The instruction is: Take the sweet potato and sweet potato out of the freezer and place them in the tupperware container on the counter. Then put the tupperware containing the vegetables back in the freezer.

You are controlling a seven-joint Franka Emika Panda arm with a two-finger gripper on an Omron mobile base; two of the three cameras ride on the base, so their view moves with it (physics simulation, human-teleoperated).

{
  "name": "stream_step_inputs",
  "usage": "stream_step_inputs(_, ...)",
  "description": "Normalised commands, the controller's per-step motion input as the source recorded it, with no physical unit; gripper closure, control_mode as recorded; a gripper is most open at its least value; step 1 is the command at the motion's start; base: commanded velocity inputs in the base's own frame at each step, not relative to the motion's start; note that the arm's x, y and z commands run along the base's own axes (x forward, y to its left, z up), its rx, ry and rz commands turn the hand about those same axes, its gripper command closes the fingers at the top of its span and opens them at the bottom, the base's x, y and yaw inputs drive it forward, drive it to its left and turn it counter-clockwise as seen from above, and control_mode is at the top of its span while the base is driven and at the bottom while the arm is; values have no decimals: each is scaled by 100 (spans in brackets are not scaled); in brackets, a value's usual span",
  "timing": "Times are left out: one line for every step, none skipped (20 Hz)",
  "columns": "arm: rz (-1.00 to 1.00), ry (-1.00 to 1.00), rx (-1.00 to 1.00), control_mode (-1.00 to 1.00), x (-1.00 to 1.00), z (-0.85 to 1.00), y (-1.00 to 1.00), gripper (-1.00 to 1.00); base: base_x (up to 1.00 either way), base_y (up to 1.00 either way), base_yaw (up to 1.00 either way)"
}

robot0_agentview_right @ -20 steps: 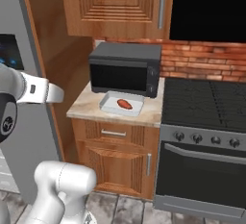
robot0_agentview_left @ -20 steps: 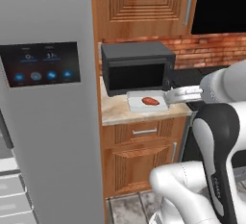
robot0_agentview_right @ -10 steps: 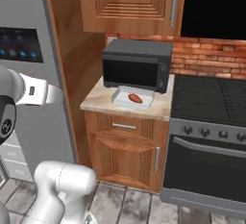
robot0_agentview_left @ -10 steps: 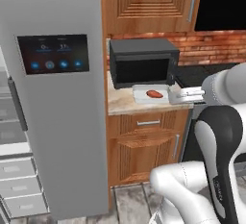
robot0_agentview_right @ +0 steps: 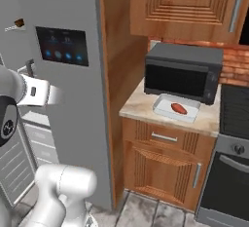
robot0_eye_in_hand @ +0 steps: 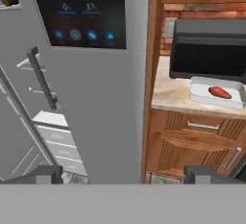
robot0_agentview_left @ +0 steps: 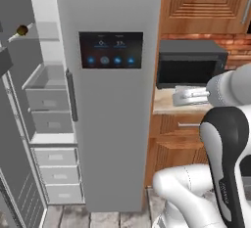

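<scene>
1 orange-red sweet potato (robot0_agentview_right: 178,108) lies in the tupperware container (robot0_agentview_right: 162,108) on the counter (robot0_agentview_right: 134,105), just in front of the black microwave (robot0_agentview_right: 182,72). Darker sweet potato (robot0_agentview_left: 21,30) sits on an upper shelf of the open freezer (robot0_agentview_left: 44,100). Gripper (robot0_eye_in_hand: 122,174) spread wide, holding nothing.

base: driven left (whole view shifted) | freezer (robot0_agentview_left: 44,124) interior now seen | brown sweet potato (robot0_agentview_left: 21,29) on shelf

You can read "0" and "37" with degree marks on the fridge door's black touch panel (robot0_eye_in_hand: 80,17).
</scene>
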Motion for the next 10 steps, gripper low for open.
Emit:
stream_step_inputs(0,0,0,100,0,0,0,-100,46,70,13)
stream_step_inputs(0,0,0,100,0,0,0,-100,57,61,6)
stream_step_inputs(0,0,0,100,0,0,0,-100,56,71,3)
stream_step_inputs(0,0,0,100,0,0,0,-100,64,71,0)
stream_step_inputs(0,0,0,100,0,0,0,-100,69,69,0)
stream_step_inputs(0,0,0,100,0,0,0,-100,64,64,0)
stream_step_inputs(0,0,0,100,0,0,0,-100,64,56,0)
stream_step_inputs(0,0,0,100,0,0,0,-100,51,51,0)
stream_step_inputs(0,0,0,100,0,0,0,-100,47,53,0)
stream_step_inputs(0,0,0,100,0,0,0,-100,48,39,0)
